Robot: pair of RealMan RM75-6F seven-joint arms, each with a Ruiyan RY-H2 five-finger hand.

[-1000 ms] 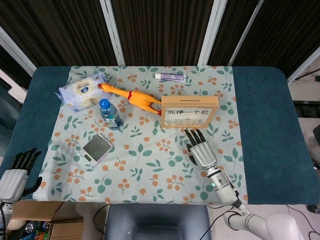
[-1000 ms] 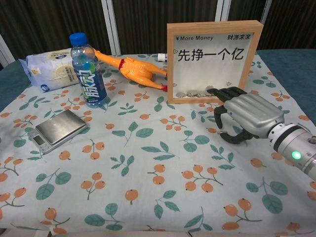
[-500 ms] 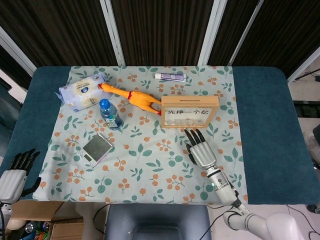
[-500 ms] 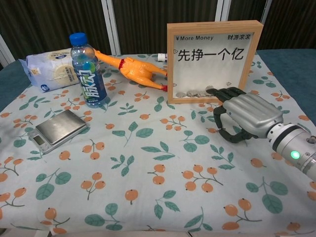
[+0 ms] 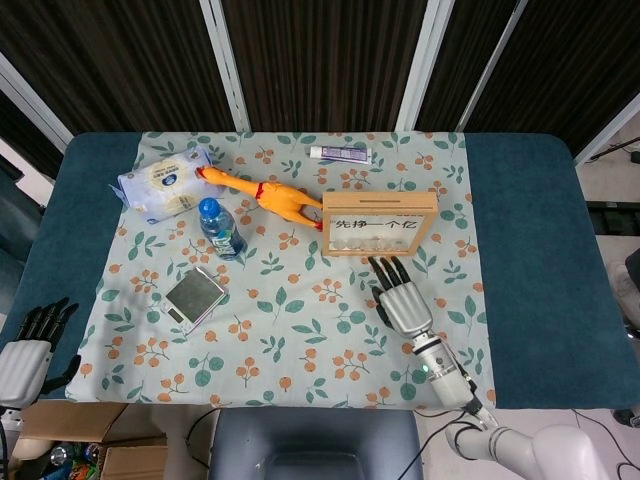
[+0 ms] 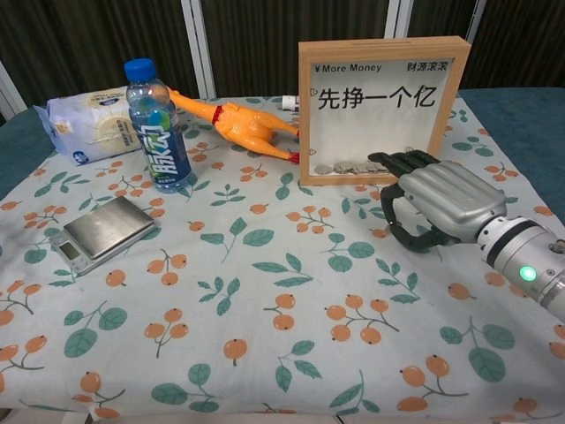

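Two hands in play, but only the right hand is doing anything: it sits palm-down on the flowered tablecloth just in front of the wooden coin frame, holding a coin, with its fingers stretched forward and a little apart, tips almost at the frame's bottom edge. From the chest view the fingertips look to be right at the base, maybe touching, I honestly can't tell. The frame stands upright near the middle-right of the cloth, glass front facing the robot, a few coins piled at the bottom. I'd call this the start of the lift, the coin already gripped. My guess is the next move is to lift the coin to the slot in the frame's top. The left hand hangs off the near-left table corner, fingers loosely apart, holding nothing. Other stuff: a rubber chicken lies just left of the frame with its tail nearly at the frame's corner, so that side is cramped. A water bottle, a white food pack, a pocket scale and a small tube behind the frame are all well apart from the hand.
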